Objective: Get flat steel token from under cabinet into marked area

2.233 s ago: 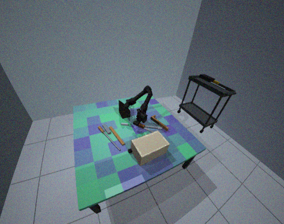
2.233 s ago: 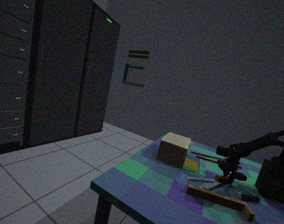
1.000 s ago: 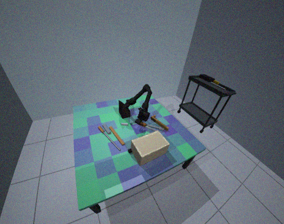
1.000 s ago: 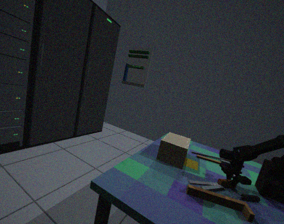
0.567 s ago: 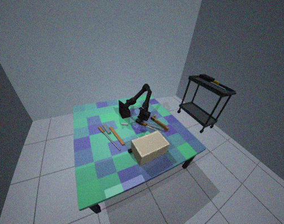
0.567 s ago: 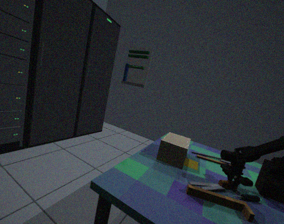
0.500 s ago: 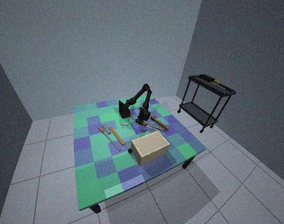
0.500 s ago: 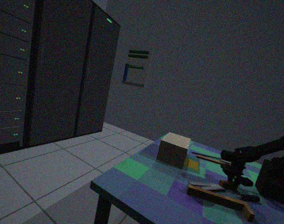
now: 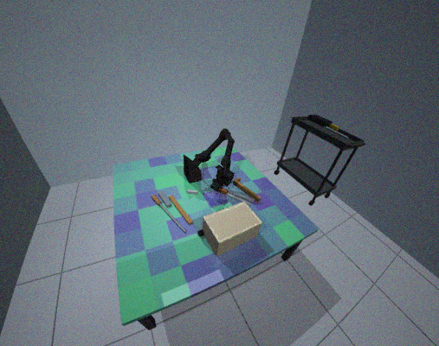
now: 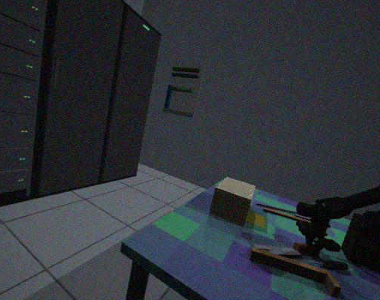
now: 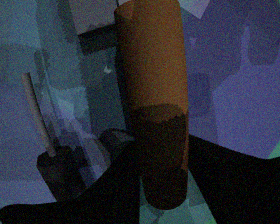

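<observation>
We see the fingers (image 9: 216, 187) (image 10: 315, 245) clenched on an orange handle (image 9: 222, 190) (image 10: 302, 247) (image 11: 153, 60); the token, not discernible, presumably remains under the cabinet (image 9: 232, 222) (image 10: 231, 202). Extraction, placement and tool release, we judge, remain.

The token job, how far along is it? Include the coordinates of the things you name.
A tool's orange-brown handle (image 9: 222, 190) (image 10: 302, 247) (image 11: 153, 65) is in the pincer (image 9: 216, 187) (image 10: 317, 250) (image 11: 157, 141), away from the cabinet (image 9: 232, 221) (image 10: 234, 202). No token shows in the marked area (image 10: 256, 220). Retrieving it, setting the tool down and opening up look left.
</observation>
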### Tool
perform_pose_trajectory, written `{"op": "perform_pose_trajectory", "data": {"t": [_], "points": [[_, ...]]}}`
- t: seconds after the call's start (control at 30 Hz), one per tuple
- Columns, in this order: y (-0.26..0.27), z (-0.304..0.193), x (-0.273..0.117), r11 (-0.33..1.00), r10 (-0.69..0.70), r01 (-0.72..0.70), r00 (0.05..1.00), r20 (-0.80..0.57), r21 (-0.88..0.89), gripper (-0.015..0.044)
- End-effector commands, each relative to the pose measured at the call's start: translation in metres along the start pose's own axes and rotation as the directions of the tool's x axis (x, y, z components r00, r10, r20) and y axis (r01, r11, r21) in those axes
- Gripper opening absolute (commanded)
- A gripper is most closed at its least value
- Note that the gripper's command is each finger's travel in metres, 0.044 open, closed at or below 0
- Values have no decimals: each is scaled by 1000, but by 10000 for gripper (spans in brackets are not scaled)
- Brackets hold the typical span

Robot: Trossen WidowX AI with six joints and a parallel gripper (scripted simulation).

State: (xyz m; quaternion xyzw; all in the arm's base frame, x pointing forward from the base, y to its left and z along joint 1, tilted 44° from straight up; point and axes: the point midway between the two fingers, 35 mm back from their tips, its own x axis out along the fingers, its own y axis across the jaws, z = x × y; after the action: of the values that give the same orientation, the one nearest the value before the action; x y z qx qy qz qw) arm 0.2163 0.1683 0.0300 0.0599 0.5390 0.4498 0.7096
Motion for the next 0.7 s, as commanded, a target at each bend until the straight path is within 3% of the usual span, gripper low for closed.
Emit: {"op": "perform_pose_trajectory", "data": {"t": [0.0,0.67], "points": [[0,2,-1,999,-3,3,1000,6,32,0],[0,2,-1,982,-3,2,1000,6,188,0]]}}
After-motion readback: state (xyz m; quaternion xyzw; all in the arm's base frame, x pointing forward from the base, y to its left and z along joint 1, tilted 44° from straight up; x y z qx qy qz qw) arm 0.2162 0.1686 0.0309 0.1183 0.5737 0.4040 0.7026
